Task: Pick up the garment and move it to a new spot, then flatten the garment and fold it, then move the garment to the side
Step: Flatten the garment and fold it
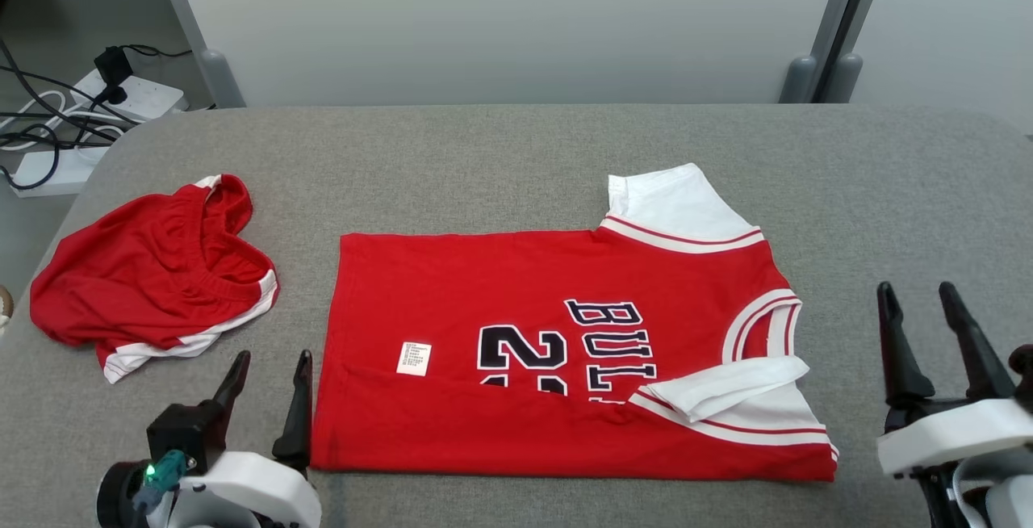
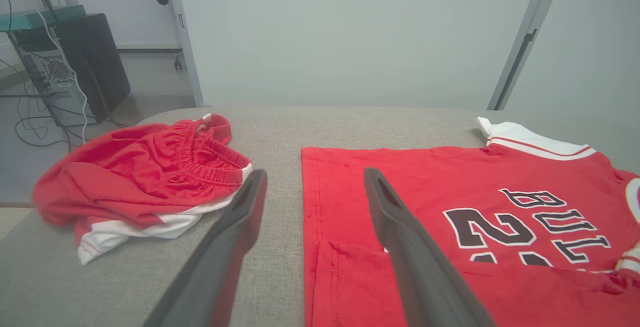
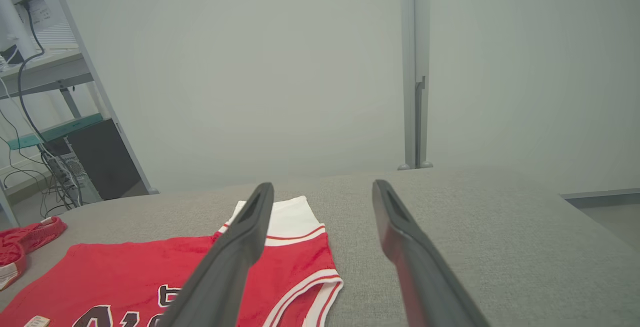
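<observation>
One red jersey [image 1: 500,302], one pair of red shorts [image 1: 153,278], one grey table [image 1: 516,148], and two tools: left tool [image 1: 273,354], right tool [image 1: 916,287].

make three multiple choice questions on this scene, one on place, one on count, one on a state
1. Where do the red shorts lie relative to the red jersey?
A) on the robot's left of it, apart
B) on top of it
C) on the robot's right of it

2. How many garments lie on the grey table?
A) one
B) two
C) three

3. How is the left tool?
A) shut on the hem
B) open, holding nothing
C) shut on a sleeve

Answers:
1 A, since grey table shows between the shorts and the jersey.
2 B, the shorts and the jersey.
3 B, since its fingers stand apart with bare table between them.
</observation>
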